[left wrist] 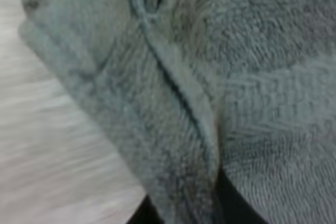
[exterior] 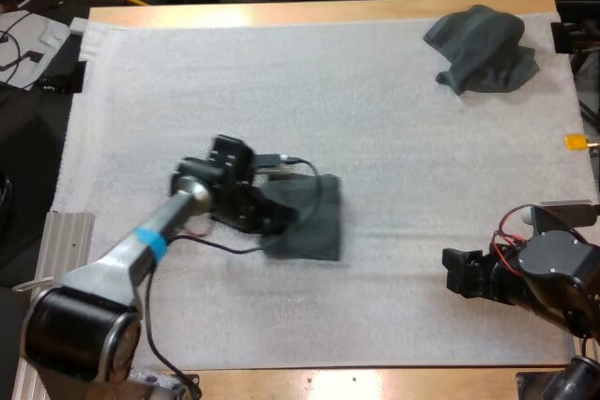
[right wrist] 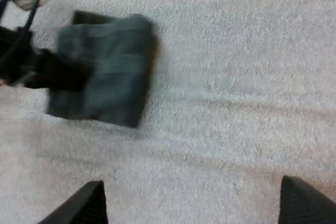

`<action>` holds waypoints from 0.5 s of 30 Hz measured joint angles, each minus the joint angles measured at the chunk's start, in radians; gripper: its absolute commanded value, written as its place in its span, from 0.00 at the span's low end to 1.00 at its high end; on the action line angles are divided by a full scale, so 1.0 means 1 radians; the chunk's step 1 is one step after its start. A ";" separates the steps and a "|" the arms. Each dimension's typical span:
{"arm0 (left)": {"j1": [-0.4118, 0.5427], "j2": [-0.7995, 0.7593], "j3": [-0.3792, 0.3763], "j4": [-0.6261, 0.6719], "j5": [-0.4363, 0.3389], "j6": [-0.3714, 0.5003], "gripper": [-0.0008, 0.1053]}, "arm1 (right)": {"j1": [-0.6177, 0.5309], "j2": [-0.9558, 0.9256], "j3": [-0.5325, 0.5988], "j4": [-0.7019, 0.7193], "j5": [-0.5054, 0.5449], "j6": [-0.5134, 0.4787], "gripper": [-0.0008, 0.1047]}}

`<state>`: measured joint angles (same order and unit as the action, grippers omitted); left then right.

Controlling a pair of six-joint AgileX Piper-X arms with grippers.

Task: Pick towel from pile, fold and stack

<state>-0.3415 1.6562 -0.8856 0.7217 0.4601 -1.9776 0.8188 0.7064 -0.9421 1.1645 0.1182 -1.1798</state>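
Observation:
A folded dark grey-green towel (exterior: 314, 217) lies flat on the white mat, left of centre. My left gripper (exterior: 270, 214) is at its left edge, shut on the towel (left wrist: 173, 93), whose thick layers wrap over a black finger (left wrist: 233, 203). A crumpled towel (exterior: 483, 49) sits at the mat's far right corner. My right gripper (exterior: 456, 274) hovers low near the front right, open, its fingers (right wrist: 86, 205) wide apart over bare mat. From the right wrist view the folded towel (right wrist: 105, 72) lies ahead with the left gripper (right wrist: 31, 69) at its edge.
The white mat (exterior: 281, 81) covers most of the wooden table (exterior: 309, 11). Bare mat stretches between the folded towel and the crumpled one, and between the folded towel and my right gripper.

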 measured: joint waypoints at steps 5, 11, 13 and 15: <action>0.167 -0.028 -0.004 0.167 -0.167 0.163 0.01 | 0.000 0.000 0.000 0.000 0.000 0.005 0.63; 0.285 -0.046 -0.004 0.225 -0.273 0.254 0.01 | 0.000 0.000 0.000 0.000 0.000 0.005 0.63; 0.397 -0.055 -0.004 0.262 -0.400 0.296 0.01 | 0.000 0.000 0.000 0.000 -0.002 0.005 0.63; 0.443 -0.059 -0.006 0.274 -0.455 0.310 0.01 | 0.000 0.000 0.000 0.000 -0.006 0.005 0.63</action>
<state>0.1014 1.5971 -0.8920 0.9959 0.0047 -1.6678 0.8188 0.7064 -0.9421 1.1645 0.1122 -1.1745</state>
